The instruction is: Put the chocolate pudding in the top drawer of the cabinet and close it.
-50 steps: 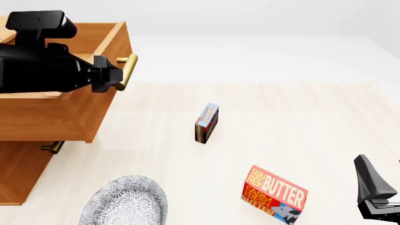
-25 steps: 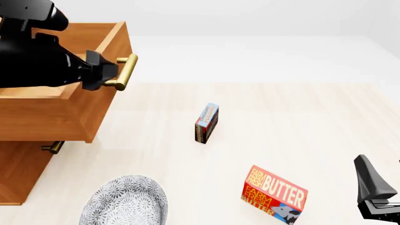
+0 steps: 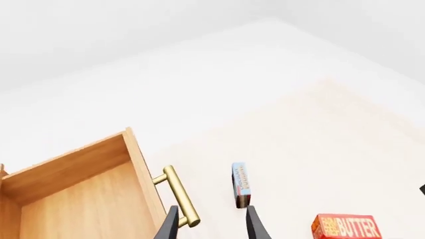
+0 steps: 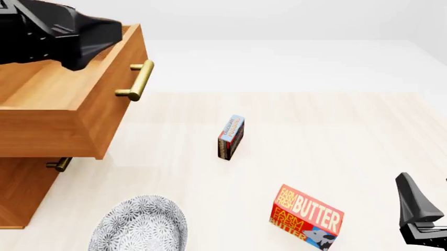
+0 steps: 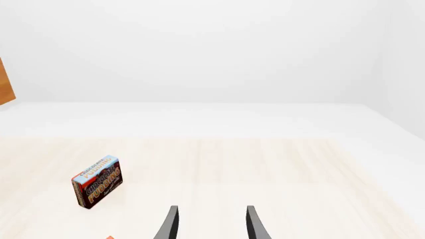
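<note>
— Over on the left, the top drawer [image 4: 66, 112] of the cabinet [image 4: 21, 193] stands pulled wide out, its brass handle [image 4: 137, 80] jutting over the table [image 4: 335, 125]. Plenty of bare wood inside it.

— And the chocolate pudding [image 4: 231, 137]?

— Standing on its edge mid-table, well apart from the drawer front, with open tabletop all around. A butter box [image 4: 306, 216] sits nearer the front edge, a patterned bowl [image 4: 138, 226] at the front left beside the cabinet.

— Left gripper [image 3: 210, 222]?

— Fingers spread, nothing between them, up above the handle and off it. A second ago it was right against that handle; now the left arm [image 4: 52, 34] has lifted back over the drawer's rear.

— Anything else moved?

— No. Drawer, pudding, butter and bowl sit as they were. Right gripper [image 5: 210, 222] hangs parted and empty at the front right, unmoved, pudding ahead of it.
</note>
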